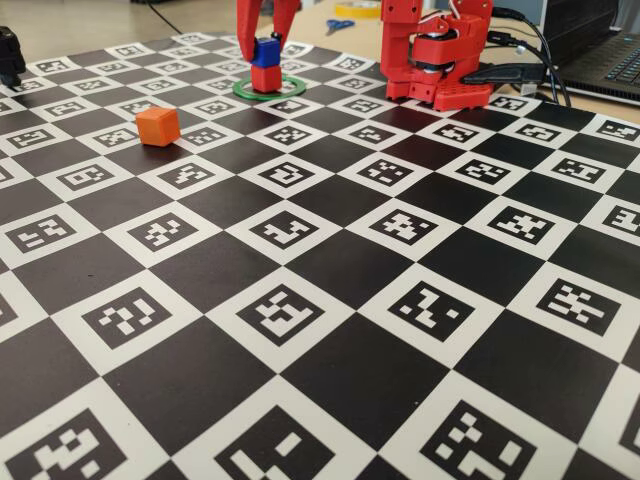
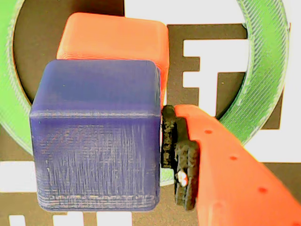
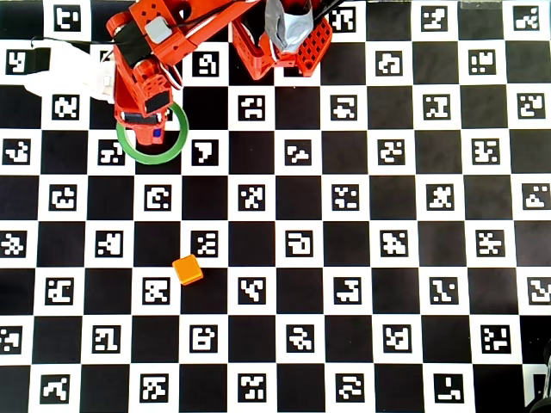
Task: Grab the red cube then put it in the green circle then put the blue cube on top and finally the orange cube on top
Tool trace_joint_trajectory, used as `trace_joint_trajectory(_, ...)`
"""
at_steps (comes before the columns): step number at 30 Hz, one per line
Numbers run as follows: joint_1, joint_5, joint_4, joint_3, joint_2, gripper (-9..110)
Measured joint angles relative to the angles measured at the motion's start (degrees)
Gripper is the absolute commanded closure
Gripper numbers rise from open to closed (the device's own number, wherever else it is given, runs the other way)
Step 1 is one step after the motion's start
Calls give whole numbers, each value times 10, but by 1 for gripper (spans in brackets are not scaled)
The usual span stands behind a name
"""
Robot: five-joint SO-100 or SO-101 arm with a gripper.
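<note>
The blue cube (image 1: 266, 52), its printed faces finely ridged, is sitting on the matte red cube (image 1: 265, 79) inside the thin flat green circle (image 1: 243, 92), near the far edge of the checkerboard mat (image 1: 330, 330) in the fixed view. The gripper (image 1: 266, 38) is bracketing the blue cube with its red plastic fingers (image 2: 225, 160); whether they are pinching it is unclear. The orange cube (image 1: 157, 126) is sitting alone, well apart toward the mat's left edge.
</note>
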Motion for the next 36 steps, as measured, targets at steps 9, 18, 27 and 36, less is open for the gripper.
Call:
trace_joint_trajectory(9,5,12,4,0,0,46)
trace_joint_trajectory(18,5,11,65,-5,0,45)
trace_joint_trajectory(27,5,11,116,-59,0,46)
trace_joint_trajectory(36,5,31,207,-146,28,46)
